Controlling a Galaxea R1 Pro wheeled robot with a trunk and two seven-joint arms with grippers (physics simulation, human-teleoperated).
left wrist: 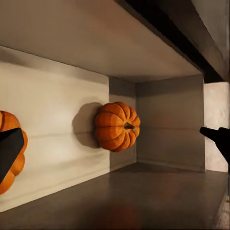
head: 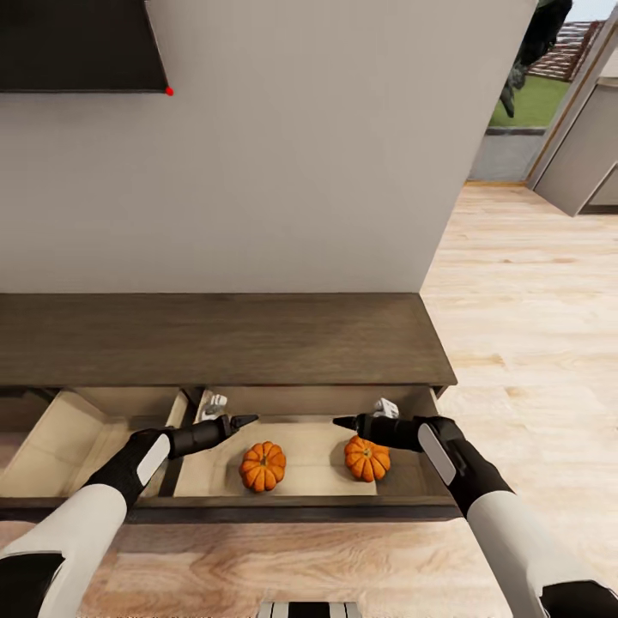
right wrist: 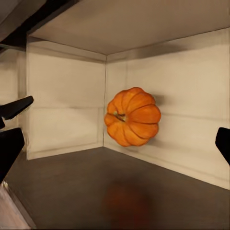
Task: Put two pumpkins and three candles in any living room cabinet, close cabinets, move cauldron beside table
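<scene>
The cabinet stands against the wall with two drawers pulled out toward me. Two orange pumpkins lie on the pale floor of the right drawer, one left of the other. My left gripper hangs open over the drawer's left end, pointing right. My right gripper hangs open just above the right pumpkin, pointing left. Neither holds anything. The left wrist view has one pumpkin ahead and the other partly behind a finger. One pumpkin lies ahead in the right wrist view.
The left drawer is open, with nothing in the part I see. A dark TV hangs on the wall above the cabinet. Light wood floor opens to the right toward a glass door.
</scene>
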